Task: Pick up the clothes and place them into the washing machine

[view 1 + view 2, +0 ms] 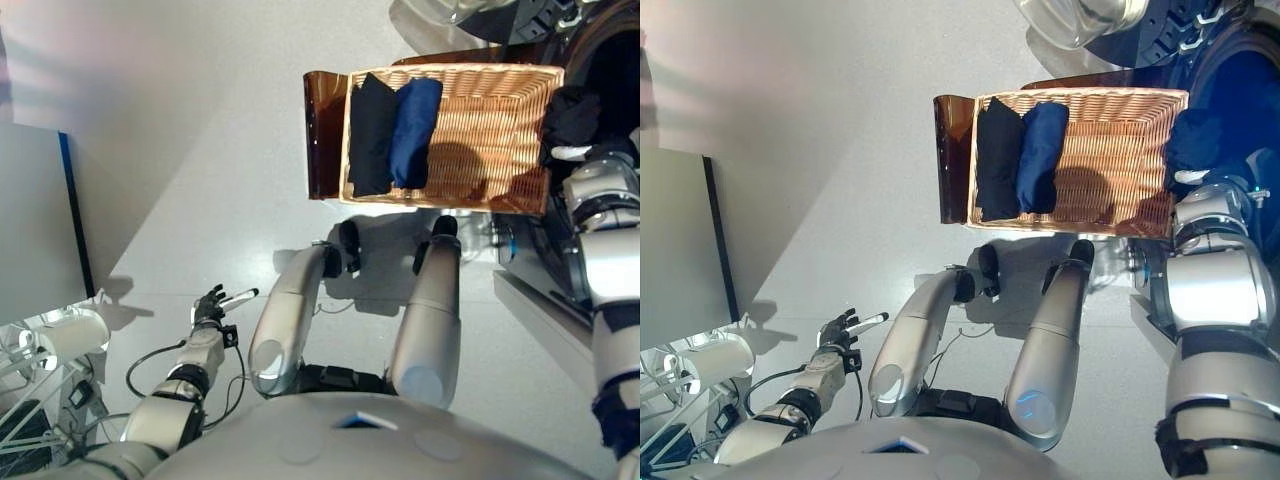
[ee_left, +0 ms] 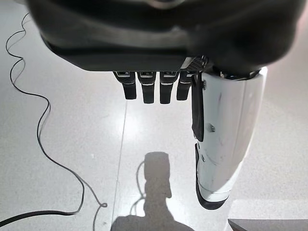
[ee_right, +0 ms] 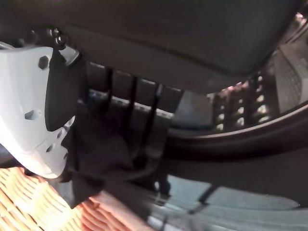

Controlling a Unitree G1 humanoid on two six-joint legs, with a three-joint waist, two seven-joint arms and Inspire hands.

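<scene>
— How's the light on your end?

— Bright from overhead; I get glare off the pale floor (image 1: pixel 200 120) and hard shadows inside the wicker basket (image 1: pixel 480 105).

— And the wrist views?

— Left is crisp, shadow on the floor. Right is dim and blurred around the dark cloth (image 3: pixel 98 156).
</scene>
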